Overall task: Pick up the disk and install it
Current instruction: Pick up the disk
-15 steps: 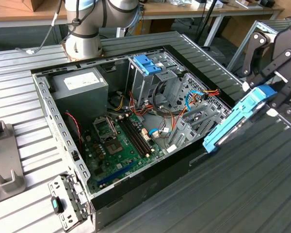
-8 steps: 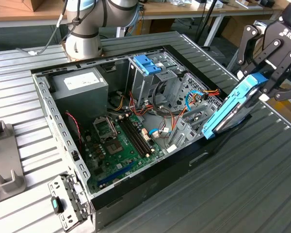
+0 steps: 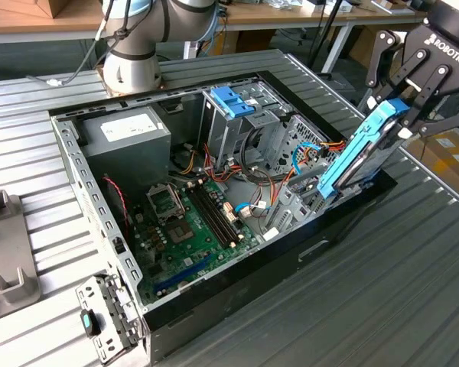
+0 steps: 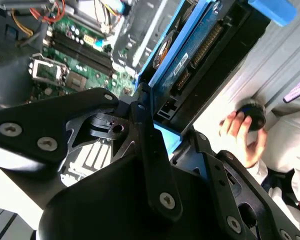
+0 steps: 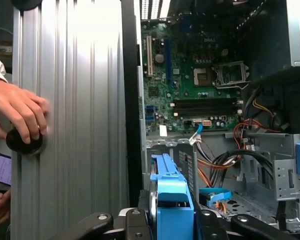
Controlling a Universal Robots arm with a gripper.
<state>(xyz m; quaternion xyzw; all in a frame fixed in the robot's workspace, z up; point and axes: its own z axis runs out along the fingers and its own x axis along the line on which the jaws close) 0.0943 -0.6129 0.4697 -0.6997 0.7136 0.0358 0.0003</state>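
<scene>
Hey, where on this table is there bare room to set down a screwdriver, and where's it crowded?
The ribbed table is bare along the black side of the case, toward the exterior view's right. Another strip lies between the case and the grey blocks. Crowded: the cables by the drive cage, where the tool holds the disk.

green motherboard (image 3: pixel 185 229) in open case (image 3: pixel 237 283) | grey power supply (image 3: pixel 130 131) | blue bracket (image 3: pixel 233 101)

The exterior view looks down across the whole computer case (image 3: pixel 291 260); both wrist views sit close, sharing its motherboard (image 5: pixel 185 90) (image 4: pixel 75 35)
</scene>
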